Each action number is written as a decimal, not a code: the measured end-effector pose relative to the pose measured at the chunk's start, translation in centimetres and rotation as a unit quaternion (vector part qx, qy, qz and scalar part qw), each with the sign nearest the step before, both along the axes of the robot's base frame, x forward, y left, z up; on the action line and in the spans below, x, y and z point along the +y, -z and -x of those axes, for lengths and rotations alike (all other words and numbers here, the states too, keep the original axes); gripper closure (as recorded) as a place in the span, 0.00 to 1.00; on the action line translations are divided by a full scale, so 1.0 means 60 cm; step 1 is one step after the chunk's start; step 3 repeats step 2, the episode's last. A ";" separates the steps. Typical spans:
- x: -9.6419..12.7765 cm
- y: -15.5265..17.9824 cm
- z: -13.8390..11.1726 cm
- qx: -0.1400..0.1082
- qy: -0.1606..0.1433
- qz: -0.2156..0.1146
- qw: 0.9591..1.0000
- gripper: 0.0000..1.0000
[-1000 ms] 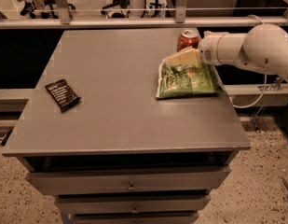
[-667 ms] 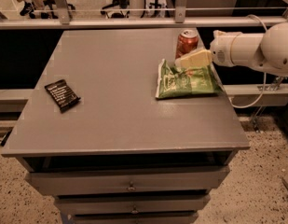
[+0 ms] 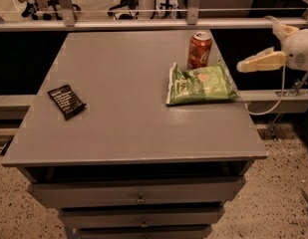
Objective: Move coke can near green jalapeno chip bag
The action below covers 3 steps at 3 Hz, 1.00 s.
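A small red cylindrical coke can (image 3: 200, 49) with white lettering and a silver top stands upright near the far right corner of the flat grey tabletop (image 3: 128, 73). Just in front of it lies the flat, crinkly green jalapeno chip bag (image 3: 202, 83) with a white left edge and a round orange-yellow logo. The can's base sits right at the bag's far edge (whether the two actually touch cannot be told).

The cream-coloured two-finger gripper (image 3: 258, 48) hangs to the right of the table, beyond its right edge and apart from both can and bag. Its fingers are spread and hold nothing, the lower one (image 3: 260, 61) pointing left toward the bag.

A small black rectangular packet (image 3: 67, 101) lies well apart on the left side. Grey drawers (image 3: 138, 193) sit below the near edge.
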State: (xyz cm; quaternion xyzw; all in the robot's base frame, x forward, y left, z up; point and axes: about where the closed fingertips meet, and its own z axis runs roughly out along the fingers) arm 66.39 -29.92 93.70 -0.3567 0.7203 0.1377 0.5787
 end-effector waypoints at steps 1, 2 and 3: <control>-0.082 -0.046 0.046 -0.009 0.013 0.015 1.000 0.00; -0.088 -0.055 0.051 -0.011 0.012 0.017 1.000 0.00; -0.088 -0.055 0.051 -0.011 0.012 0.017 1.000 0.00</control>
